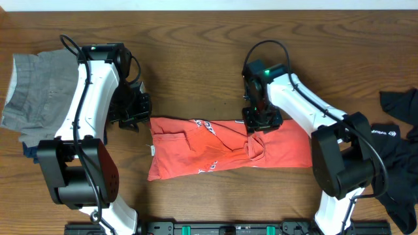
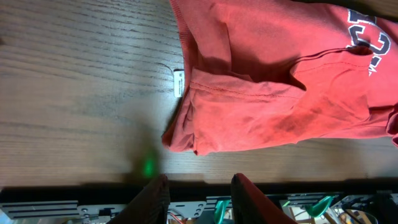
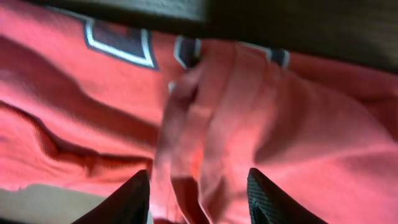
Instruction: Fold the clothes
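The clothes in play are a coral-red T-shirt [image 1: 222, 149], lying on the table as a long band with its white-and-dark print showing. My right gripper [image 1: 261, 124] hangs over a bunched ridge [image 1: 256, 145] in the shirt's right half. In the right wrist view the gripper [image 3: 199, 180] is open, with that raised fold [image 3: 205, 124] standing loose between the spread fingers [image 3: 134, 196]. My left gripper [image 1: 134, 112] sits off the shirt's upper left corner. In its own view it [image 2: 199, 183] is open and holds nothing, the shirt [image 2: 280, 93] lying ahead with its white label [image 2: 179, 82] showing.
A black garment with a small white logo [image 1: 400, 140] lies at the right edge. A grey garment [image 1: 39, 91] lies at the far left, behind the left arm. The arms' base rail [image 1: 215, 228] runs along the front edge.
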